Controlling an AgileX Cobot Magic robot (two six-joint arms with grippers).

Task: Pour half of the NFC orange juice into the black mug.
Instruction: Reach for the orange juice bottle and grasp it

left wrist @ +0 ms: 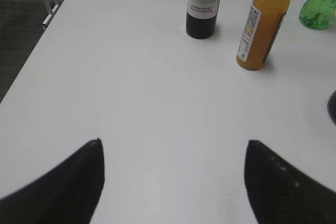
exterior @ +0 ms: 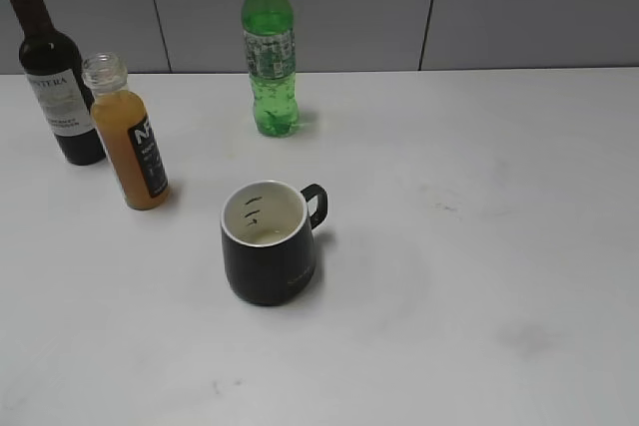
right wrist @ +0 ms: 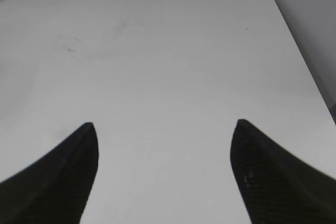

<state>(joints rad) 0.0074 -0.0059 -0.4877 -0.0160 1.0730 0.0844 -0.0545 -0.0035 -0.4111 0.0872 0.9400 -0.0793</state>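
We note the left gripper (left wrist: 173, 182) with its jaws spread wide and nothing between them, hovering over bare white table (left wrist: 131, 103). Ahead of it in the left wrist view stand the NFC orange juice (left wrist: 262, 24) and, to its left, a dark wine bottle (left wrist: 206, 3) with a white label reading FRONTERA. The two bottles are near each other but apart, and well clear of the left gripper.

We note the right gripper (right wrist: 164, 177) likewise spread wide and empty, over an unoccupied stretch of table; only faint smudges show on the surface ahead of it.

In the exterior view neither gripper appears. The juice bottle stands uncapped at the left of the table, orange liquid filling it up to the shoulder, black label facing right. The wine bottle is just behind it to the left. The black mug (exterior: 272, 242) sits upright near the middle, in front and to the right of the juice, handle pointing right and back; its white interior shows small dark marks. A green soda bottle (exterior: 270, 47) stands capped at the back of the table, well apart from the mug.
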